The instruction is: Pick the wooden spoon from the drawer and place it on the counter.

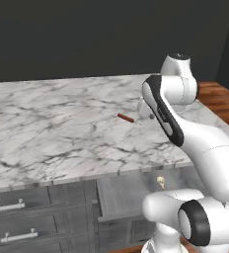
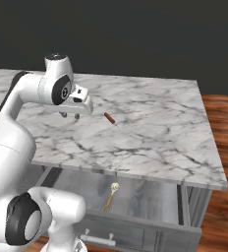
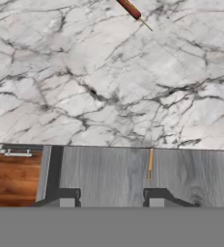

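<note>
Spoon [image 2: 111,195] lies in the open drawer [image 2: 150,197], below the counter [image 2: 150,128]; your jaws hang partly open and empty above. Descend along the handle, straddling it squarely.

Lighting is even and diffuse, with no single source apparent. The marble tabletop [image 1: 62,128] reads bright and without glare; the back wall [image 2: 135,34] is dark. A soft shadow lies under the tabletop's near edge, inside the open drawer [image 2: 145,197]. Rendering is slightly soft and low in resolution throughout. No edge distortion noted.
</note>
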### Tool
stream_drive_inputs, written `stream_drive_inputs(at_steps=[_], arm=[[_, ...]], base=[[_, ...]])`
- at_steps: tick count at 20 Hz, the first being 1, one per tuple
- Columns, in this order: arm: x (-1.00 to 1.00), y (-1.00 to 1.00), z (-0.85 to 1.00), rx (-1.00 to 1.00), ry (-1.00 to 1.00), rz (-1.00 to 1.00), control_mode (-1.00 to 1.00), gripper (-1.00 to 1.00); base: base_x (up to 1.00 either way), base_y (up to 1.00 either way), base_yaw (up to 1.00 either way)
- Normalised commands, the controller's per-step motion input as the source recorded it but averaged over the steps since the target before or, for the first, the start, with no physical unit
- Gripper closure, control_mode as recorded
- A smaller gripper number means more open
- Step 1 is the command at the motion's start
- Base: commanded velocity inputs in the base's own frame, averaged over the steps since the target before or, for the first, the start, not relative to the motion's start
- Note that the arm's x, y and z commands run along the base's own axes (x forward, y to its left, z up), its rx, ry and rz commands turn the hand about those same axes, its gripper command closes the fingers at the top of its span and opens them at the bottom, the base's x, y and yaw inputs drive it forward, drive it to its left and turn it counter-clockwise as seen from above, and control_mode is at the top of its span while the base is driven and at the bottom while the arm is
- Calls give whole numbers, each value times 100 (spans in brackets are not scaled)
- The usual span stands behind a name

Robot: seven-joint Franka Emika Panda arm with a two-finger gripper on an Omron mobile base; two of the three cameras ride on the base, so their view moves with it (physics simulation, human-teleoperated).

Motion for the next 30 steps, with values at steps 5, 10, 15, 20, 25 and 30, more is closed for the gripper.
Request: stream_drive_inputs(at_steps=[5,10,15,20,25,30], arm=[[-14,0,-12,0,0,0,-100,-100],[-34,-3,-29,0,0,0,-100,-100],[-37,-2,-31,0,0,0,-100,-100],[0,0,0,0,0,0,100,-100],[0,0,0,0,0,0,100,-100],[0,0,0,0,0,0,100,-100]], base=[[0,0,0],[0,0,0],[0,0,0],[-45,0,-2],[-49,7,-14],[-57,43,-31]])
